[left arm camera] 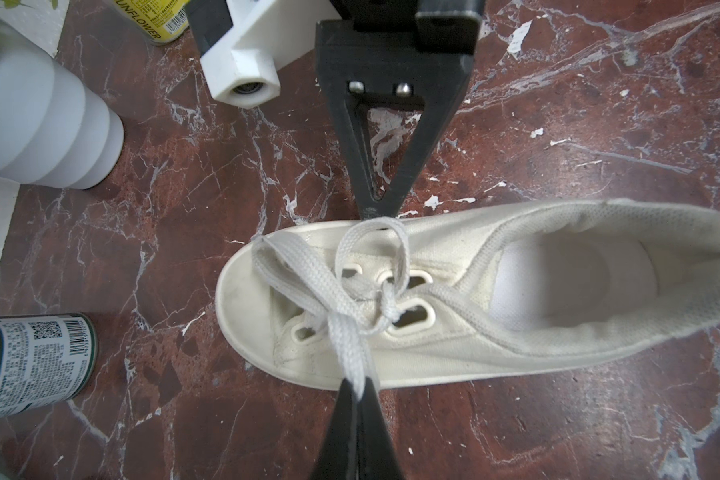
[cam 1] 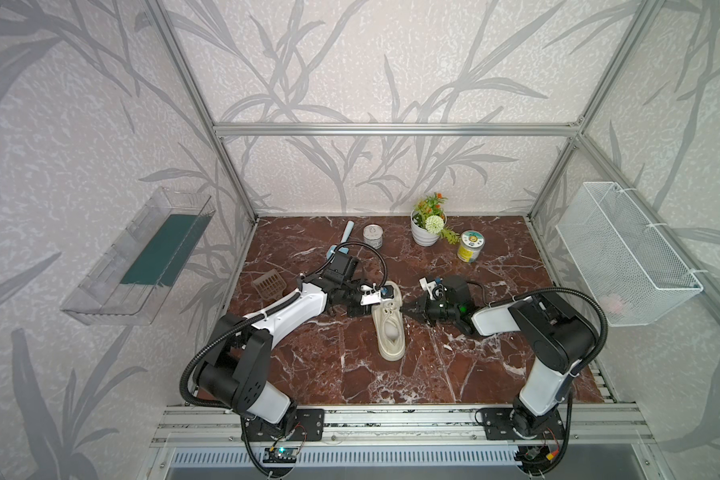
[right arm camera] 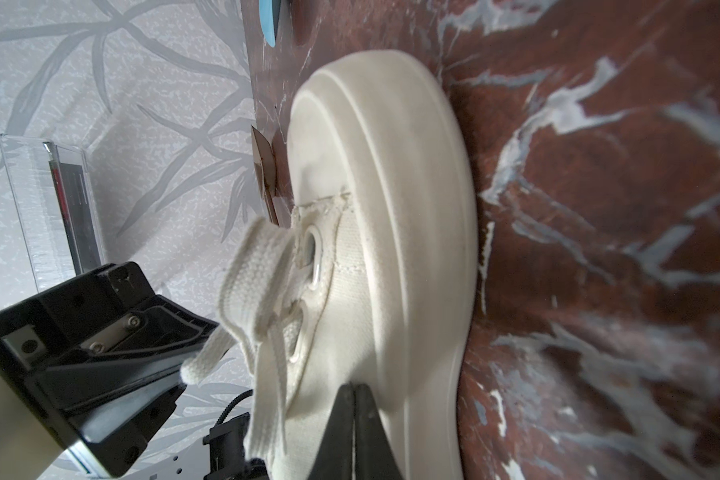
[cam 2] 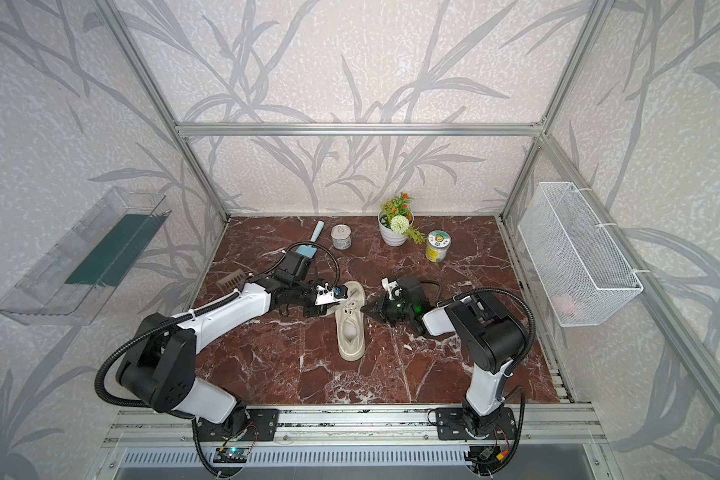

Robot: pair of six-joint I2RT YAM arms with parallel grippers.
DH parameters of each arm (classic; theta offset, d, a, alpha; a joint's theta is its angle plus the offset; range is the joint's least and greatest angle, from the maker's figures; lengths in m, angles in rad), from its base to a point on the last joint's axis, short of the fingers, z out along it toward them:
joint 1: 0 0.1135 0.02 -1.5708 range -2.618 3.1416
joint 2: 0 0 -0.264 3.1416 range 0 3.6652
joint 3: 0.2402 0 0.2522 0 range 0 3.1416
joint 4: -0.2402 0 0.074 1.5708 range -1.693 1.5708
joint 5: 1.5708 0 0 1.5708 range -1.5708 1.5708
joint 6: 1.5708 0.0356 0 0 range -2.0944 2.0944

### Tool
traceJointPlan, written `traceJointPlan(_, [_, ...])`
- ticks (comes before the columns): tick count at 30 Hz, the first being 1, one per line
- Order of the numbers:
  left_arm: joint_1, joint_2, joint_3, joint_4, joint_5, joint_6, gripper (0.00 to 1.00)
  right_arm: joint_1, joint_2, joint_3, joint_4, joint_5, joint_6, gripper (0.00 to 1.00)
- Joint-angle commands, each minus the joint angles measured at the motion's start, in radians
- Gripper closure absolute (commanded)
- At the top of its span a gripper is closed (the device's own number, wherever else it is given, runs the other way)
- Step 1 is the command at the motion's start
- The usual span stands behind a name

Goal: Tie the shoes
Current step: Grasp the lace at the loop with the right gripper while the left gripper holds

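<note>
One cream cloth shoe [cam 1: 391, 332] with a thick sole stands flat in the middle of the dark red marble table [cam 1: 341, 374], toe pointing to the back. Its flat cream laces [left arm camera: 352, 299] meet in a small knot, loops pulled out sideways.

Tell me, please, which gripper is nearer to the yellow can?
Right. The right gripper sits beside the shoe on the side facing the yellow can; the left gripper, pinching a lace, is across the shoe, farther away.

Matt canvas sneaker [left arm camera: 454, 349], woven cloth laces [left arm camera: 346, 336], glossy marble-look tabletop [left arm camera: 175, 199]
</note>
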Motion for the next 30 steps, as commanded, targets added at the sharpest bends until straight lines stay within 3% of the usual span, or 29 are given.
traceJointPlan(1, [-0.004,-0.012,-0.011,-0.004,0.017,0.020,1.00,0.011,0.005,0.012,0.026,-0.028,0.008,0.94])
traceJointPlan(30, [-0.013,0.020,-0.005,-0.009,0.029,0.007,1.00,0.030,0.050,0.037,0.207,-0.096,0.066,0.95])
